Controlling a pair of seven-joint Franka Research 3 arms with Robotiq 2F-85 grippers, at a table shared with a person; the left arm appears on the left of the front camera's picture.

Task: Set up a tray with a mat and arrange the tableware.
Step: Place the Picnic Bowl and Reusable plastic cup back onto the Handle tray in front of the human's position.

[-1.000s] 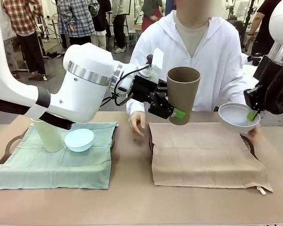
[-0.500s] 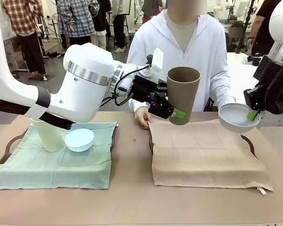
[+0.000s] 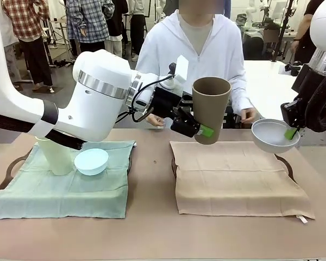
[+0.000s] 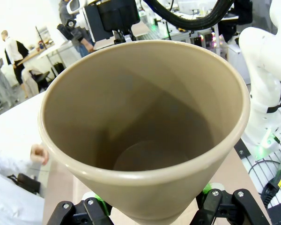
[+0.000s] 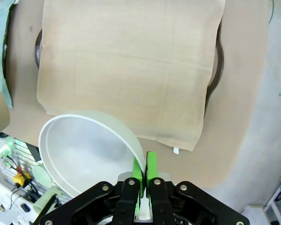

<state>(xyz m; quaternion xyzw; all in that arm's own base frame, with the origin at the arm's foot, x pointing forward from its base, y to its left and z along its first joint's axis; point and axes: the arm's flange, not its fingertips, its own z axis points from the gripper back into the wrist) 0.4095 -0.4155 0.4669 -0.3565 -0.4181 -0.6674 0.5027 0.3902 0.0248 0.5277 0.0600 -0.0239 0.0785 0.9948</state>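
Lower left of frame: green mat (image 3: 60,187) already carries pale green cup (image 3: 55,156) and light blue bowl (image 3: 91,161).
Lower right: beige mat (image 3: 236,179) bare.
Left fingers (image 3: 197,128): partly spread, clamping brown cup (image 3: 210,109) aloft at centre.
Right fingers (image 3: 290,132): pinched shut on whitish bowl (image 3: 274,135) rim, right edge.
Left to do: likely setting both down.

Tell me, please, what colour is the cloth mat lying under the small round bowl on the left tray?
Pale green cloth mat, under the light blue round bowl; the front view shows it best.

No readable text, label, brand, number or sign anywhere. Plain, unmarked surfaces on cups, bowls, mats and arms alike.
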